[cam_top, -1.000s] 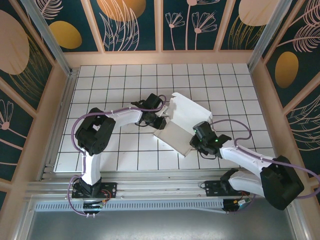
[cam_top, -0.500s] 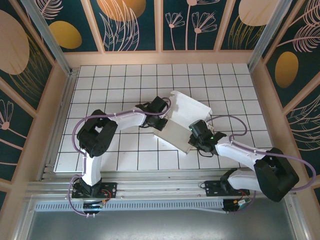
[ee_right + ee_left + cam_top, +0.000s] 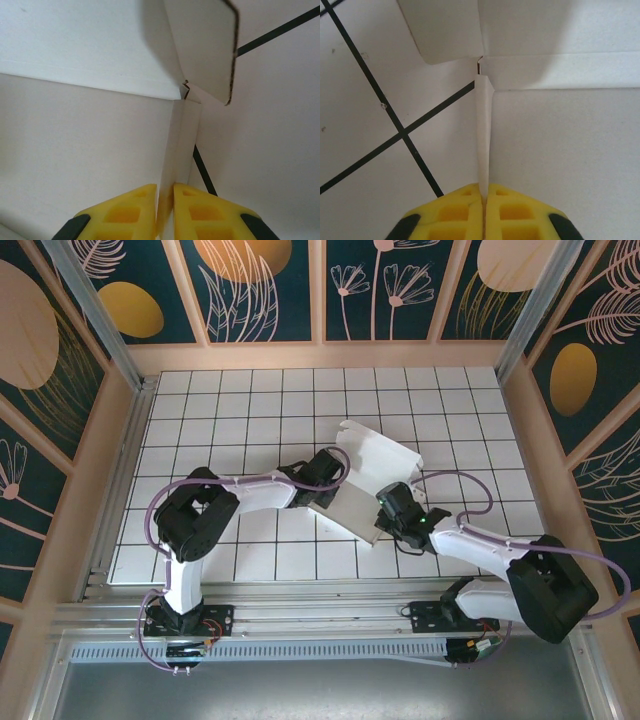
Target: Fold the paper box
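The white paper box lies partly folded in the middle of the grid table, its far panel raised. My left gripper is at the box's left edge, shut on a thin side flap that stands on edge between the yellow pads. My right gripper is at the box's right near edge, slightly open around the opposite side flap, which is folded double between its pads. A corner tab hangs above that flap.
The white table with black grid lines extends around the box. Patterned walls and aluminium posts enclose the workspace. Purple cables loop off both arms.
Both grippers have closed a little more around the box's side flaps. The box has shifted slightly and its near panel looks narrower.
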Robot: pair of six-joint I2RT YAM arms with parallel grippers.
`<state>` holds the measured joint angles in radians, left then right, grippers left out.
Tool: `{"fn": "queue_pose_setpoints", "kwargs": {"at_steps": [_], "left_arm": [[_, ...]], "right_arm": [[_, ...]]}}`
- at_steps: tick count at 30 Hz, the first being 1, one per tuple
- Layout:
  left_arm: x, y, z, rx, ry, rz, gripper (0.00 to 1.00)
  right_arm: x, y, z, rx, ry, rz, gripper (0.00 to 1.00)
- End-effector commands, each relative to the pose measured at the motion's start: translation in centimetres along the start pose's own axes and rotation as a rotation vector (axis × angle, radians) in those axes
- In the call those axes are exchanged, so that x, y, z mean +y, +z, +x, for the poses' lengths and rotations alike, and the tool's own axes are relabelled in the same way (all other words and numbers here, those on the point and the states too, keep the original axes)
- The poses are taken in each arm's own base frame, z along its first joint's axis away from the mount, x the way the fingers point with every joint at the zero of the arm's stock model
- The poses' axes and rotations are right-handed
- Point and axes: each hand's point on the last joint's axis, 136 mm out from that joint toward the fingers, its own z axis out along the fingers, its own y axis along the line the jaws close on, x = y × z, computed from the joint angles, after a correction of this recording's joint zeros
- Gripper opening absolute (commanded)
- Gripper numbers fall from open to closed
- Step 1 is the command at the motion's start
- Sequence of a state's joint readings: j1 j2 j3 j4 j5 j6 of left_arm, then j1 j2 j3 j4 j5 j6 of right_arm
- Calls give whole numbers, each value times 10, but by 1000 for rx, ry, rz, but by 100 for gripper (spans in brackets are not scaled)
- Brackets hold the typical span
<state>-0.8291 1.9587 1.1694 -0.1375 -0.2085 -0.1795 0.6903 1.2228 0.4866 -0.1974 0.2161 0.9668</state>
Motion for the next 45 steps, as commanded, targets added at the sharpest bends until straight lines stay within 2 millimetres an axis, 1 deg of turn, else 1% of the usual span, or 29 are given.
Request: {"fn": "queue_pose_setpoints", "kwargs": {"at_steps": [1, 2, 4, 6, 10, 13, 15, 18, 20, 23, 25, 27, 28, 31, 35, 37, 39, 40, 42, 45], "left_arm": [[5, 22, 87, 253, 95, -33, 17], [5, 22, 90, 276, 99, -32, 19], [-1, 21, 94, 305, 92, 0, 23], [-3, 18, 94, 315, 67, 18, 23], [-3, 6, 81, 274, 11, 59, 24], [-8, -8, 60, 219, -12, 99, 30], [-13, -20, 41, 167, -41, 141, 31], [-23, -39, 11, 81, -85, 217, 38], [-28, -52, -6, 31, -109, 257, 42], [-30, -68, -22, -27, -135, 288, 49], [-25, -78, -29, -63, -154, 282, 50], [-15, -94, -40, -125, -197, 277, 51], [-7, -98, -43, -142, -223, 269, 53], [21, -104, -41, -160, -304, 225, 56], [49, -118, -39, -218, -370, 181, 58], [57, -125, -43, -246, -392, 177, 59], [63, -126, -43, -249, -404, 179, 60], [67, -125, -44, -248, -411, 184, 60], [70, -126, -48, -253, -424, 217, 60], [77, -123, -53, -249, -434, 259, 60]], "right_arm": [[13, -2, -1, -19, -18, -60, 15], [12, -2, -1, -23, -23, -57, 14], [10, -2, -2, -29, -32, -47, 14], [7, -3, -4, -33, -41, -38, 14], [3, -5, -4, -40, -46, -30, 14], [3, -7, -7, -47, -47, -33, 14], [4, -8, -9, -52, -51, -36, 14], [7, -10, -12, -59, -64, -41, 13], [8, -9, -12, -57, -79, -39, 13], [9, -6, -12, -54, -116, -33, 12], [11, -4, -13, -60, -167, -38, 11], [15, -2, -19, -89, -244, -30, 11], [15, 0, -24, -102, -268, -15, 11], [20, 6, -42, -126, -352, 21, 11], [41, 18, -58, -147, -526, -20, 11], [55, 25, -61, -144, -598, -60, 16], [67, 27, -66, -143, -642, -73, 25], [73, 24, -70, -151, -651, -78, 30], [89, 9, -80, -180, -650, -129, 38], [110, -26, -96, -219, -608, -278, 47]]}}
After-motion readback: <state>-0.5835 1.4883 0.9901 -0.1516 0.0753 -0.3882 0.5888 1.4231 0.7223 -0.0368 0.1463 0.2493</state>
